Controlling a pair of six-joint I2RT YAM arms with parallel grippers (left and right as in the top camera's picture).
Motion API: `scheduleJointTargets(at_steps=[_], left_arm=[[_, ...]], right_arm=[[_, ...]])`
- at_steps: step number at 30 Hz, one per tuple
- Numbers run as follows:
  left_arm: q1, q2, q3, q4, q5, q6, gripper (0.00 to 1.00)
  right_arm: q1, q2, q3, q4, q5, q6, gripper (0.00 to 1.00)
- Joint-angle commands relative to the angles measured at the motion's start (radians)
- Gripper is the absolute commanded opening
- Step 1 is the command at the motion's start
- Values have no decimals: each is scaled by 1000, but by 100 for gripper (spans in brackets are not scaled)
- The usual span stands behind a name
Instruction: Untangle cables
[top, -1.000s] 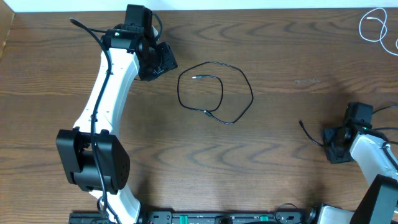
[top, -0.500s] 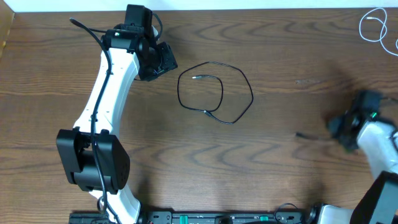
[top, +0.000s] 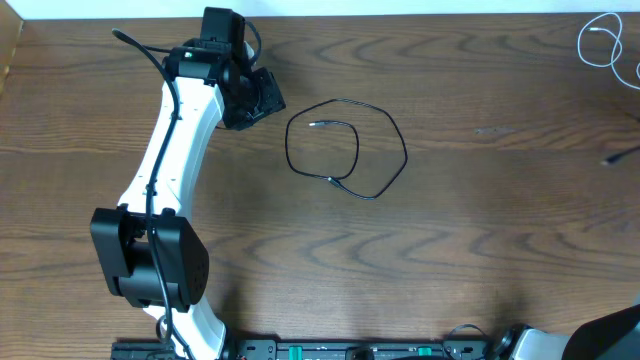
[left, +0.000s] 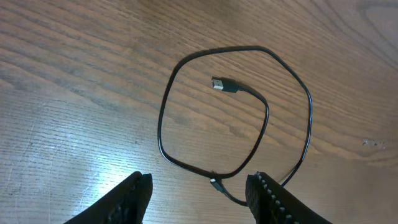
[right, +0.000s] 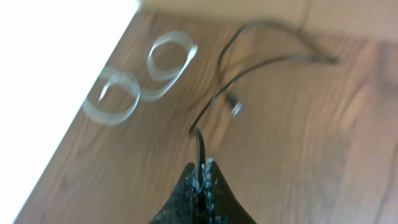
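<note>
Your right pincer (right: 200, 167) has swung out of the overhead view.
It pinches a black cord (right: 198, 146); the left pincer (left: 200, 198) gapes over the black cable (left: 225, 85).

The bench (top: 480, 250), a dark brown wood-grain top, is carrying two cords well apart from each other. The black cable (top: 346, 150) is lying flat near the middle in a loose double loop, with one plug end (left: 219, 84) resting inside the loop and the other sitting at the loop's near side where the cord is crossing itself. The white cable (top: 605, 45) is lying loosely coiled at the far right corner, close to the bench's edge.
</note>
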Motion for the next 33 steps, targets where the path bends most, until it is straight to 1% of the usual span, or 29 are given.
scheduleJointTargets(at_steps=[1, 6, 9, 12, 14, 18, 21, 24, 27, 29, 31, 33], left_arm=[[2, 8, -11, -1, -13, 8, 54], [2, 8, -12, -2, -13, 8, 54], [2, 8, -13, -2, -13, 8, 54], [2, 8, -13, -2, -14, 8, 54], [2, 8, -13, -2, -14, 8, 54], [2, 8, -13, 3, -14, 8, 54], [2, 8, -13, 10, -14, 8, 54], [2, 8, -13, 10, -14, 8, 54], [2, 8, -13, 13, -14, 8, 54], [2, 8, -13, 21, -14, 8, 54], [2, 8, -13, 24, -14, 8, 54], [2, 8, -13, 24, -13, 8, 54]], right_arm=[[-84, 21, 16, 69, 89, -16, 1], [-152, 108, 16, 165, 88, -32, 1], [-176, 222, 19, 237, 24, -98, 1], [-176, 313, 41, 233, 23, -112, 1], [-175, 393, 96, 195, -12, -132, 2], [-174, 480, 211, 117, -56, -145, 2], [-174, 525, 308, 60, -69, -169, 10], [-174, 535, 356, 40, -92, -170, 18], [-174, 534, 392, 34, -238, -210, 33], [-171, 534, 416, 8, -336, -214, 47], [-159, 534, 435, -28, -419, -223, 52], [-132, 534, 444, -64, -513, -265, 53]])
